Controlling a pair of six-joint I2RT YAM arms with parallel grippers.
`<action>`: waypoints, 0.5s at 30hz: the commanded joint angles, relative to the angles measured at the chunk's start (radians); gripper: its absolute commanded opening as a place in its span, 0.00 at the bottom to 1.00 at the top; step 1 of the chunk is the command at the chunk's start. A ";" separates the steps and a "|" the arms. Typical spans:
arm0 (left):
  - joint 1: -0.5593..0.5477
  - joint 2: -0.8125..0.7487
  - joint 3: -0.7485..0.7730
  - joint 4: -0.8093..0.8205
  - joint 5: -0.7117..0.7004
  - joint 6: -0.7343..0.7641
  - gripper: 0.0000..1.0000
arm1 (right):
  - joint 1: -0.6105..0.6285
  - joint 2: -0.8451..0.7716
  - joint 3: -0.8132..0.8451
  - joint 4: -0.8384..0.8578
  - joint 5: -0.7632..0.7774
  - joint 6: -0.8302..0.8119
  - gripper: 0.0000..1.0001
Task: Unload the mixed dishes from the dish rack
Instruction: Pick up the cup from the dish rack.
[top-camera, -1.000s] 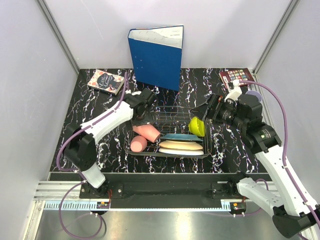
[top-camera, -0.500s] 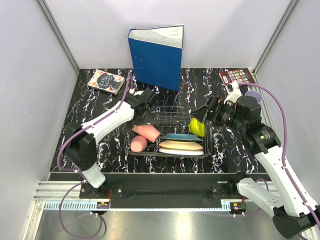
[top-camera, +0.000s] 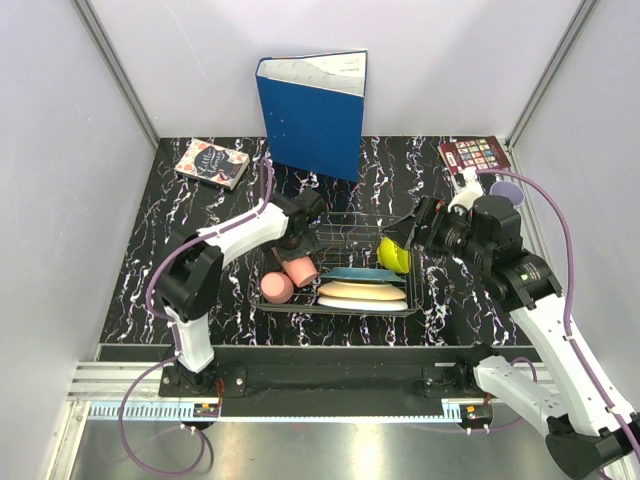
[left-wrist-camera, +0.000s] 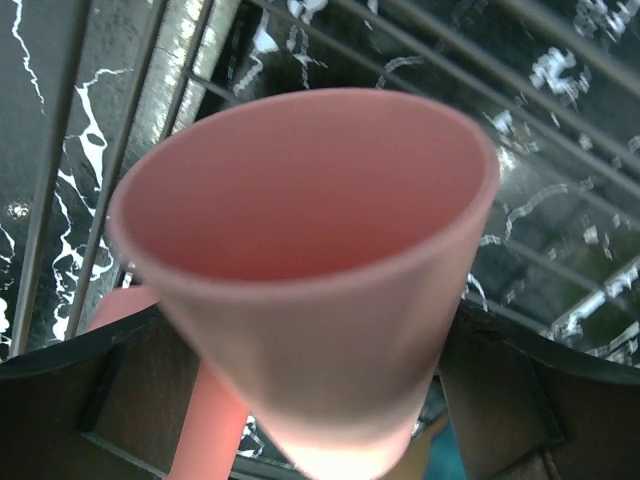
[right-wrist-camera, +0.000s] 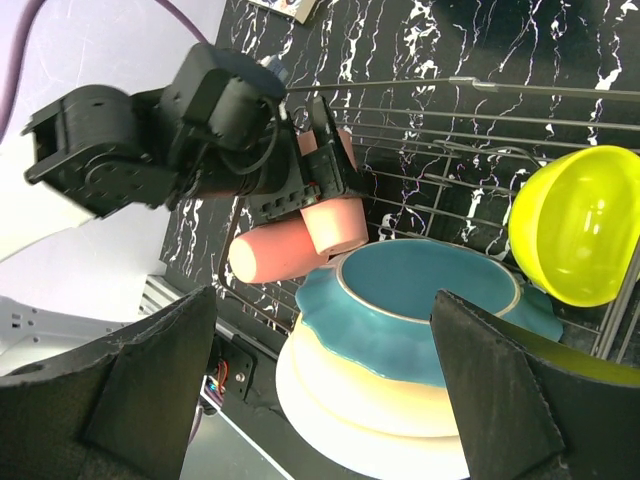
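Note:
The dish rack (top-camera: 345, 228), a low dark wire basket, stands mid-table. My left gripper (top-camera: 296, 246) (left-wrist-camera: 320, 400) is closing on a pink cup (top-camera: 301, 268) (left-wrist-camera: 310, 260) inside it, a finger (left-wrist-camera: 90, 400) on each side. The right wrist view shows that cup (right-wrist-camera: 335, 222) tipped between those fingers. A second pink cup (top-camera: 277, 288) (right-wrist-camera: 275, 250) lies beside it. A teal plate (top-camera: 362, 273) (right-wrist-camera: 420, 300) tops a cream plate (top-camera: 362, 290) and a white plate (top-camera: 364, 303). A yellow-green bowl (top-camera: 394, 253) (right-wrist-camera: 580, 225) leans at the rack's right end. My right gripper (top-camera: 402, 234) (right-wrist-camera: 322, 300) hovers open above that end.
A blue binder (top-camera: 313, 112) stands upright behind the rack. Small books lie at the back left (top-camera: 212, 163) and back right (top-camera: 474, 154). A lavender cup (top-camera: 508, 187) sits on the table behind the right arm. Grey walls close in both sides.
My left arm swung its elbow inward and turned its wrist, closing on the pink cup and tipping it from lying flat. My right gripper edged lower toward the rack.

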 joint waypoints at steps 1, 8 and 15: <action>-0.001 0.021 0.036 -0.059 0.011 -0.081 0.86 | 0.007 -0.029 0.004 -0.002 0.030 -0.031 0.96; -0.001 -0.075 0.047 -0.075 -0.041 -0.072 0.69 | 0.006 -0.026 0.012 -0.013 0.042 -0.038 0.96; -0.001 -0.186 0.148 -0.135 -0.073 -0.032 0.58 | 0.006 -0.003 0.044 -0.002 0.038 -0.035 0.96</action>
